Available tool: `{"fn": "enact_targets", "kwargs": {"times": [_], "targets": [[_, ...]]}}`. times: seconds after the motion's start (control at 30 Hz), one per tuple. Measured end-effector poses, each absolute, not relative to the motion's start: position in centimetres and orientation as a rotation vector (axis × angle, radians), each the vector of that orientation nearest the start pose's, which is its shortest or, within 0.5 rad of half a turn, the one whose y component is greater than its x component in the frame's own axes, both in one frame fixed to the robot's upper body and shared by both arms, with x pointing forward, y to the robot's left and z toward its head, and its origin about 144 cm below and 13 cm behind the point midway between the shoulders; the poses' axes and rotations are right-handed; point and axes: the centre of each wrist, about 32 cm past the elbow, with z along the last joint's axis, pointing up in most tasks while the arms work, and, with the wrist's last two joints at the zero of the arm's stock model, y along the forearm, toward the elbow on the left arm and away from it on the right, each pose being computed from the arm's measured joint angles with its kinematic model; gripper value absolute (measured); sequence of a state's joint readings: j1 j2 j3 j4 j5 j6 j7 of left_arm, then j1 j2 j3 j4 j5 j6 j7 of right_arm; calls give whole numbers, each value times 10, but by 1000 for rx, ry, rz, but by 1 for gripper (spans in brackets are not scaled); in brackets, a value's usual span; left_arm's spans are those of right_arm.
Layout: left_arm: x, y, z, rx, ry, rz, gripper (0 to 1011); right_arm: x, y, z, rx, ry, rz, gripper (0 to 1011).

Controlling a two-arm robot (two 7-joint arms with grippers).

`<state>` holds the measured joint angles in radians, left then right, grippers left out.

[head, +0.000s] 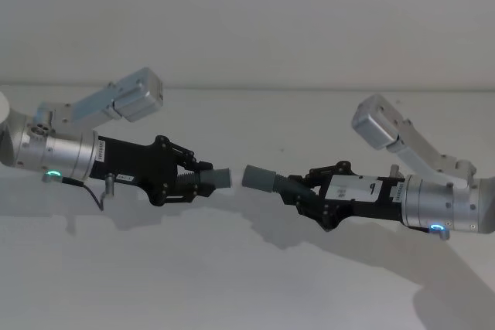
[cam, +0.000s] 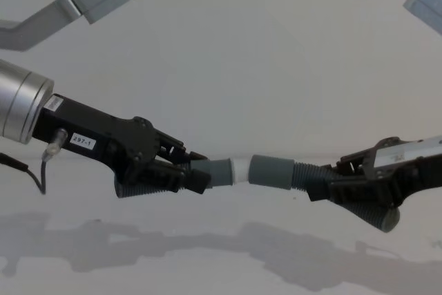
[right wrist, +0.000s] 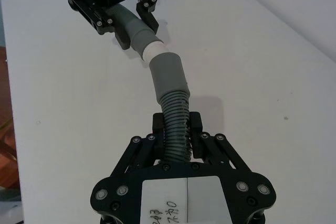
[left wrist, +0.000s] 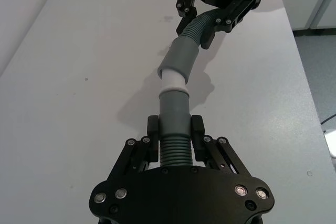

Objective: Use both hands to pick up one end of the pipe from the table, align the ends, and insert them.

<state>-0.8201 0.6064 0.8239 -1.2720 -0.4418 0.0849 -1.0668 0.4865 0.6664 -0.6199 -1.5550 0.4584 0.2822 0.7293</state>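
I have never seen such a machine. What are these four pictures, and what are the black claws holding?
It is a robot with two arms. One picture looks down from its head, one looks forward from its chest, and two come from cameras on its wrists. The left gripper is shut on a grey pipe piece with a white tip. The right gripper is shut on a second pipe piece with a wider grey cuff. Both pieces are held above the white table, ends facing, the tip at the cuff's mouth.

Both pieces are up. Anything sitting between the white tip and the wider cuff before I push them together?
Nothing visible. The white tip held by the left gripper faces the wider cuff in the right gripper, with no object in between.
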Motion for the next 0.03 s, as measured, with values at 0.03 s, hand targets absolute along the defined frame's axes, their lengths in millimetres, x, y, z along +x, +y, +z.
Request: {"fn": "enact_targets", "kwargs": {"times": [0.03], "targets": [[607, 264, 1287, 457, -175, 111, 351, 534, -266, 1248, -410, -24, -429, 274]]}}
